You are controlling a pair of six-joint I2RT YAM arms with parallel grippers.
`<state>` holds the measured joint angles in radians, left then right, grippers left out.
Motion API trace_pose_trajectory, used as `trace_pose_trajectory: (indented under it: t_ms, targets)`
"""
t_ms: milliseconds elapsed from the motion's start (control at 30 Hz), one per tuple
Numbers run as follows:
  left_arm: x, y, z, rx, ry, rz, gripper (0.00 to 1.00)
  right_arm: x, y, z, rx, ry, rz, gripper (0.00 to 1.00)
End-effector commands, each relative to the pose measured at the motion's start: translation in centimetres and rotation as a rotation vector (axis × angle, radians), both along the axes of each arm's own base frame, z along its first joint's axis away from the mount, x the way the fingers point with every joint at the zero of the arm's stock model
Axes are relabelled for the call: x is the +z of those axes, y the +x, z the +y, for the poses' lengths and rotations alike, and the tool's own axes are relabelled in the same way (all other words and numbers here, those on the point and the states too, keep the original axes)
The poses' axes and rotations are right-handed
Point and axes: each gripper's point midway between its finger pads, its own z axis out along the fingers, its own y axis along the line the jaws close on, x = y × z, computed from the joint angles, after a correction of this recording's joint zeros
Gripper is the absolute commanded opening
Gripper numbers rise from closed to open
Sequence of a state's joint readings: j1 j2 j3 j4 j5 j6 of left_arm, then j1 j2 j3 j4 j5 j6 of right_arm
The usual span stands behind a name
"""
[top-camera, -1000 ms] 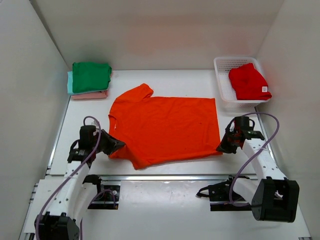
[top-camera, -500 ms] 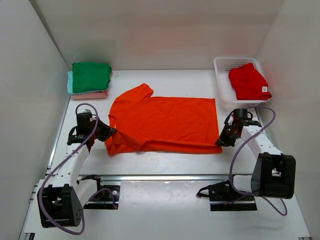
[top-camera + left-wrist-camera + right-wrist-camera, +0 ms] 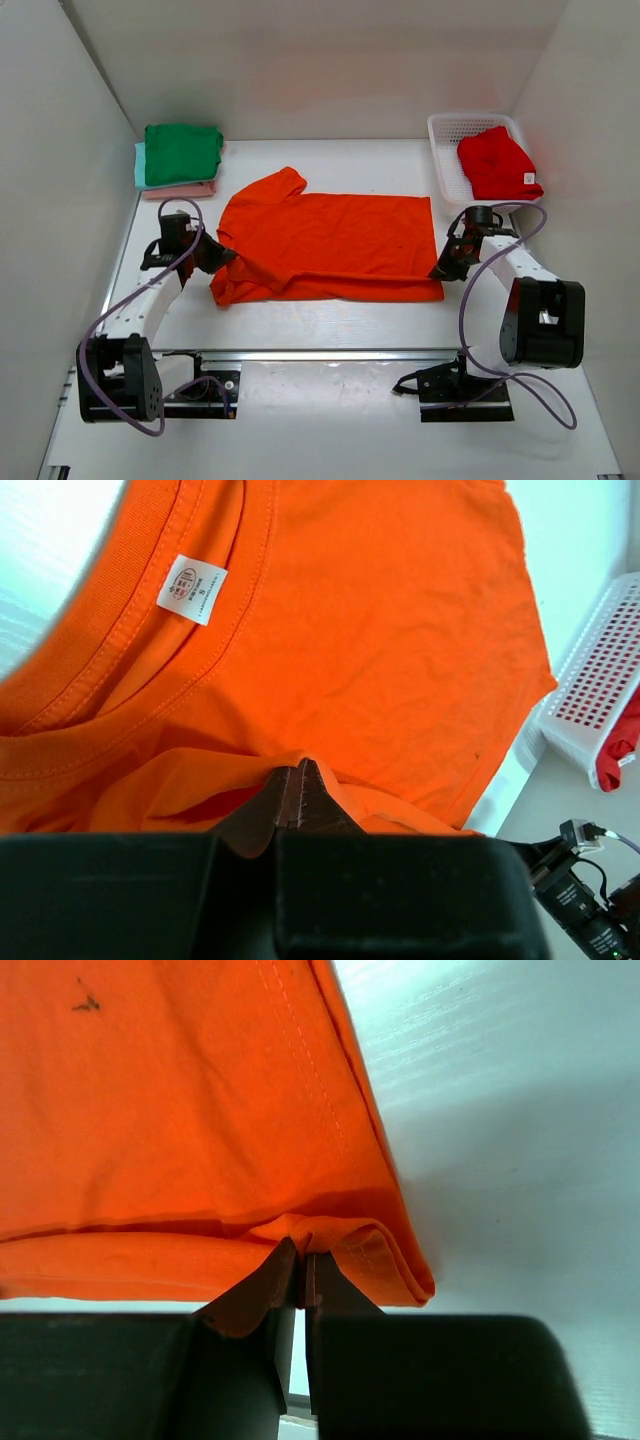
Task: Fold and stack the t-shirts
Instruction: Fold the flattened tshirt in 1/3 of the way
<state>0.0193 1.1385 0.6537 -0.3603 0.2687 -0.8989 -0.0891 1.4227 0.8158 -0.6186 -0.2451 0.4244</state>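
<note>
Orange t-shirt (image 3: 340,240) with near edge folded over, left hand (image 3: 222,259) pinching its shoulder, right hand (image 3: 441,271) pinching its hem

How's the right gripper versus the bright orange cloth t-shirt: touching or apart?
Touching. Right wrist view shows the right gripper shut on a fold of the orange t-shirt.
</note>
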Motion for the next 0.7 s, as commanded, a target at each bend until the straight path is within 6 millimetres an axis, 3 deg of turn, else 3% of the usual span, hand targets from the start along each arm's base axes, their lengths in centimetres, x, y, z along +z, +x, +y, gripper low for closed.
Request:
trace_pose_trajectory:
  t_ms: [0,67,167,200,300,400,433,467,600,633,667]
  targets:
    - [1.9,2.4,0.3,0.004,0.030,-0.069,0.00,1.0,2.1,-0.5,-0.030,0.008,-0.054,0.01]
    - [1.4,3.0,-0.6,-0.029,0.048,-0.048,0.00,0.9,2.5,-0.7,-0.046,0.017,-0.060,0.00]
    - [2.5,5.4,-0.9,-0.050,0.085,-0.083,0.03,1.3,3.9,-1.2,-0.063,0.009,-0.096,0.05]
    - [4.0,6.8,-0.5,-0.039,0.105,-0.130,0.03,1.3,4.1,-1.3,-0.067,0.006,-0.097,0.10]
    - [5.6,9.7,-1.1,-0.079,0.147,-0.193,0.23,2.0,5.5,-1.7,-0.063,-0.032,-0.161,0.25]
    - [6.9,11.1,-1.0,-0.102,0.165,-0.208,0.30,2.7,5.6,-1.9,-0.069,-0.074,-0.189,0.38]
    - [6.9,11.2,-0.9,-0.110,0.205,-0.190,0.45,3.0,5.6,-2.0,-0.080,-0.088,-0.202,0.41]
    - [6.9,10.7,-0.7,-0.120,0.234,-0.184,0.98,3.3,5.6,-2.2,-0.079,-0.100,-0.211,0.41]
    - [4.6,5.4,1.2,-0.050,0.201,-0.072,0.98,4.2,4.3,-2.4,-0.053,-0.154,-0.241,0.39]
    - [2.6,3.6,1.0,-0.065,0.204,-0.026,0.99,4.6,4.2,-2.3,-0.026,-0.169,-0.261,0.37]
    - [2.8,2.3,0.7,-0.086,0.206,-0.031,0.99,4.9,4.0,-2.0,-0.018,-0.176,-0.266,0.36]
